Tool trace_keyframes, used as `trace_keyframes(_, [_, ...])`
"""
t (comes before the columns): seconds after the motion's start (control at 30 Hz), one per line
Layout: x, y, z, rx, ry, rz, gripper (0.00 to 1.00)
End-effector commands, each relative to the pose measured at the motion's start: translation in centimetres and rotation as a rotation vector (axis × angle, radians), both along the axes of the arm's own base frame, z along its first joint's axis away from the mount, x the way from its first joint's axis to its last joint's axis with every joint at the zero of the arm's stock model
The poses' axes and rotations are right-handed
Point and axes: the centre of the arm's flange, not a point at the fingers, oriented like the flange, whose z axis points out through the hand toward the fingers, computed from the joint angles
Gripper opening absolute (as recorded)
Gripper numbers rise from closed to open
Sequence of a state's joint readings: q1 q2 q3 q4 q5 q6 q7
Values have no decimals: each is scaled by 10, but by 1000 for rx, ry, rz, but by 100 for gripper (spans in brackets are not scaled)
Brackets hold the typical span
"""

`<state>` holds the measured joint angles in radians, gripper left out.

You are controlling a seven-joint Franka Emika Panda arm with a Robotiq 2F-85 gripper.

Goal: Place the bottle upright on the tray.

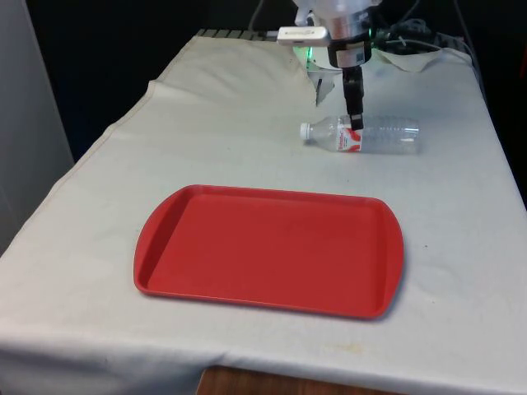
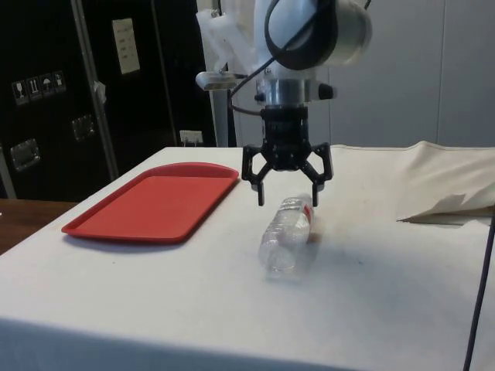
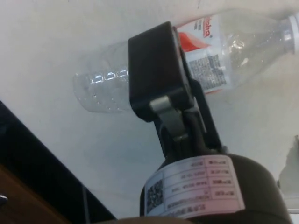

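Observation:
A clear plastic bottle (image 1: pixel 380 134) with a red and white label lies on its side on the white cloth, its white cap towards the front view's left. It is beyond the red tray (image 1: pixel 263 247), which is flat and holds nothing. My gripper (image 1: pixel 356 122) hangs open just over the bottle's label end. In the side view the gripper (image 2: pixel 287 198) has one finger on each side of the bottle (image 2: pixel 285 238), at the height of its upper surface, and the tray (image 2: pixel 155 205) lies farther off. In the wrist view a black finger (image 3: pixel 156 70) crosses in front of the bottle (image 3: pixel 224 51).
The cloth is bunched into a raised fold (image 2: pixel 445 202) past the bottle, and a small fold (image 1: pixel 323 85) stands by the arm's base. Cables (image 1: pixel 428 41) lie at the table's far end. A wooden edge (image 1: pixel 272 383) shows under the cloth at the near end.

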<state>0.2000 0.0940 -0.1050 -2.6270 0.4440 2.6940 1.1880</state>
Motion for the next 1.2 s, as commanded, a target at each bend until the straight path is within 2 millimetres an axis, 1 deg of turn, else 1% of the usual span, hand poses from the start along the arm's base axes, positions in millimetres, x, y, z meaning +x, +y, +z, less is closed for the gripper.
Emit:
trace_keyframes(0.0, [2, 2, 5, 24, -13, 7, 100])
trace_keyframes(0.2, [3, 1, 2, 48, -21, 40, 100])
trace_keyframes(0.3, [-1, -1, -5, 37, -10, 58, 100])
trace_keyframes(0.33, [2, 2, -2, 59, -20, 66, 100])
trace_keyframes(0.5, [1, -3, -9, 72, -15, 87, 100])
trace_keyframes(0.6, [1, -10, -11, 85, -15, 93, 100])
trace_keyframes(0.63, [-1, -9, -15, 64, -8, 91, 100])
trace_keyframes(0.67, [1, -11, -10, 91, -15, 96, 100])
trace_keyframes(0.87, [1, -23, -11, 128, -3, 103, 100])
trace_keyframes(0.9, [0, -22, -14, 110, 6, 104, 100])
trace_keyframes(0.93, [1, -25, -11, 135, -2, 105, 100])
trace_keyframes(1.17, [0, -38, -13, 179, 8, 114, 100])
